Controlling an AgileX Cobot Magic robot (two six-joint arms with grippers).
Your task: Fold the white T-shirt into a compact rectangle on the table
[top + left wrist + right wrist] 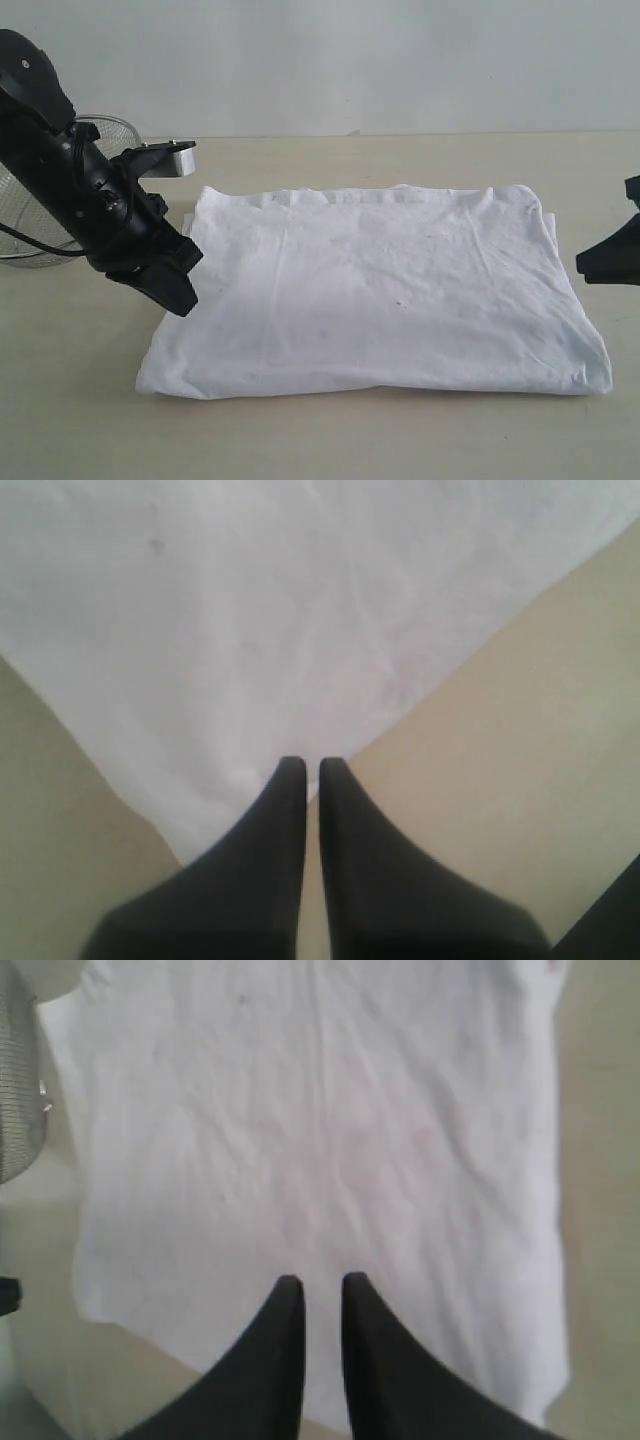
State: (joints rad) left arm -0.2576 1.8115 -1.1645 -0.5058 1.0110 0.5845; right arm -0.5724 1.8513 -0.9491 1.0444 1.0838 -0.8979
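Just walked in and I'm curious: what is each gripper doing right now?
Left gripper: closed, nothing visibly held, at the white T-shirt's edge.
Right gripper: slightly open, empty.

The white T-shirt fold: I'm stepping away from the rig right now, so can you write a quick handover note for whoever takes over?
Grippers: the left gripper is shut and empty, by the left edge of the white T-shirt. The right gripper has its jaws slightly parted and is empty, by the shirt's right edge.
Things: the shirt lies flat on the table, plain side up. A fan with a round wire grille sits behind the left arm.
Done: folded into a broad rectangle.
Left: probably one more fold to make it compact.
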